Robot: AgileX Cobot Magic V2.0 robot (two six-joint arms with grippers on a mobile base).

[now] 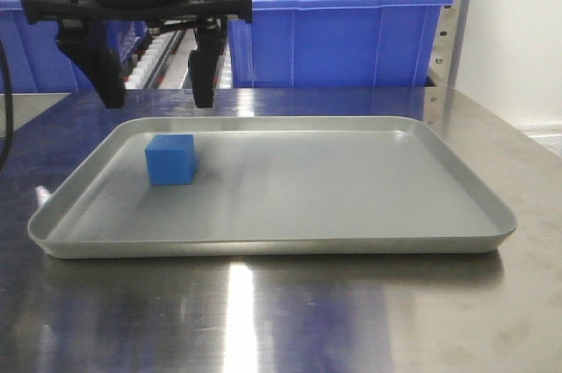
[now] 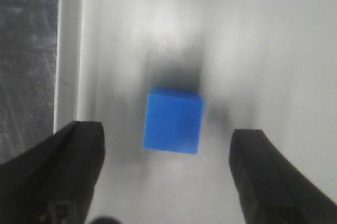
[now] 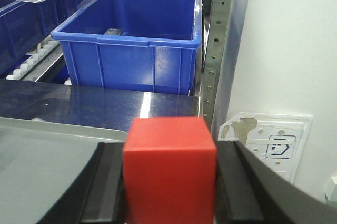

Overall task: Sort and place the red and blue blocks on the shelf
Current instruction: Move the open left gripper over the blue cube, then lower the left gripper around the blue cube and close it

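Steel tabletop (image 1: 263, 320), grey tray (image 1: 351, 241): blue block (image 1: 169, 160) at tray's ten o'clock, below spread-open left tool (image 1: 159, 101).
Red block (image 3: 169, 171) sits clamped in right tool (image 3: 171, 187); an off-centre left descent could nudge blue block sideways.

The front view sits low at desk (image 1: 281, 320) level, facing across the tray (image 1: 263, 248) to the blue bins (image 1: 338, 39). The left wrist view looks straight down, close on the blue block (image 2: 174, 121) the front also shows. The right wrist view faces those bins, red block (image 3: 169, 168) nearest
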